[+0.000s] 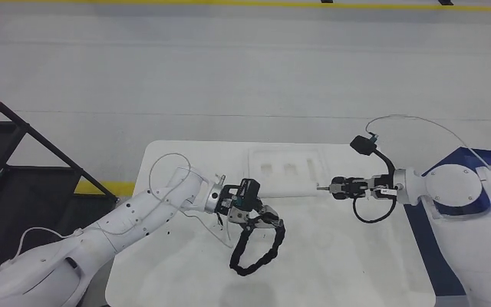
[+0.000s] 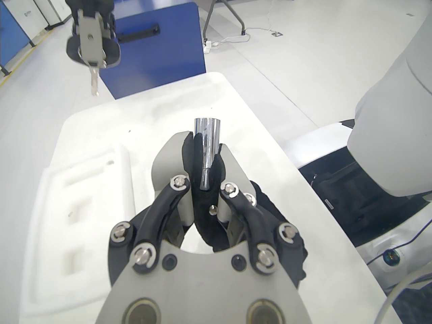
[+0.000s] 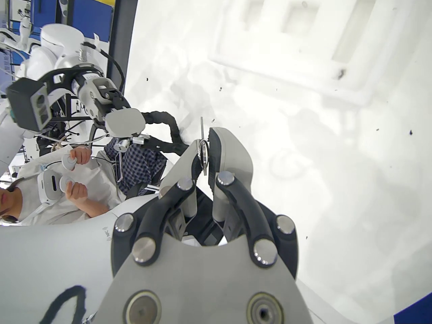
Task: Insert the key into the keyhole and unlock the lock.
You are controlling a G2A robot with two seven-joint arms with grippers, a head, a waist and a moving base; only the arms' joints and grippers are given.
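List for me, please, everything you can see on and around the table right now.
lock: one, black cable with a silver cylinder; cylinder end in the left gripper, loop over the table's middle.
key: one, silver; in the right gripper, apart from the lock.
foam tray: one, white, three recesses; at the table's far side.
table: one, white; under both arms.
cabinet: one, blue; on the floor beside the table.
left gripper: one, grey with black pads; shut on the lock.
right gripper: one, grey with black pads; shut on the key, above the table.
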